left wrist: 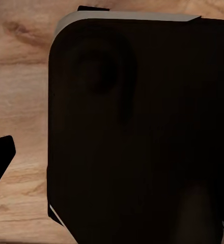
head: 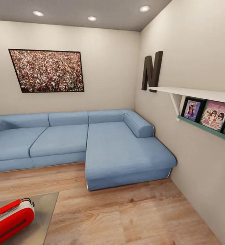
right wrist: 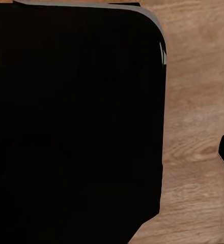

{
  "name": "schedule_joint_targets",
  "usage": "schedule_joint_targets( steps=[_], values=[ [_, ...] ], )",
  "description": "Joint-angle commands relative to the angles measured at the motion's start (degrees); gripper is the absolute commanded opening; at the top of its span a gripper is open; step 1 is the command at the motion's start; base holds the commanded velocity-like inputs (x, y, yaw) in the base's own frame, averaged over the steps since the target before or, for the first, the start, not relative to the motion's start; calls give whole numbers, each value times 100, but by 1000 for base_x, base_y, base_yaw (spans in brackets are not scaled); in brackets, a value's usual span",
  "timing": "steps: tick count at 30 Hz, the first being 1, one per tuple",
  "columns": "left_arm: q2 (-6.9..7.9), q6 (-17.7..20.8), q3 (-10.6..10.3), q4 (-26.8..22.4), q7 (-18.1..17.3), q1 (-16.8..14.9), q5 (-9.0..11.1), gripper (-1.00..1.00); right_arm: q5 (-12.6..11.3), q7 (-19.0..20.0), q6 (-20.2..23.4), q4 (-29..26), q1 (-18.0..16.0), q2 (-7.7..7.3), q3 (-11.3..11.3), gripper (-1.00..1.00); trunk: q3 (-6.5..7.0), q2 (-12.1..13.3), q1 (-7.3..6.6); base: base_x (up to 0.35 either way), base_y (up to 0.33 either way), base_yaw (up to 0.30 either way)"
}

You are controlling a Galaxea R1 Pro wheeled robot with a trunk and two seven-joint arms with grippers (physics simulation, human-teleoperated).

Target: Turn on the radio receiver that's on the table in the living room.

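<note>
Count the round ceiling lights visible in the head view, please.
3: one ceiling light at left, one near the middle, one at right by the side wall. More may lie outside the frame.

A corner of a room is seen, closed in by plain cream walls (head: 109, 68). A blue L-shaped sofa (head: 102, 146) is set against both walls, its chaise turned toward the viewer. The wood plank floor (head: 133, 217) is laid in warm tones. A framed crowd photo (head: 47, 70) is hung above the sofa. A dark letter N (head: 152, 71) is mounted on the right wall, beside a white shelf (head: 194, 92) (framed pictures (head: 208, 114) are lined beneath it). Three recessed lights (head: 92, 18) are lit overhead.
</note>
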Motion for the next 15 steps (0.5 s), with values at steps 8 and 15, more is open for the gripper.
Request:
schedule_joint_targets(
  steps=[8,15],
  values=[
    [-5,0,7,0,1,0,6,100,8,6,-22,1,0,0,7,100,0,0,0,0,0,271],
    [-37,0,20,0,1,0,2,100,31,8,-31,0,0,-1,22,100,0,0,0,0,0,272]
  ],
)
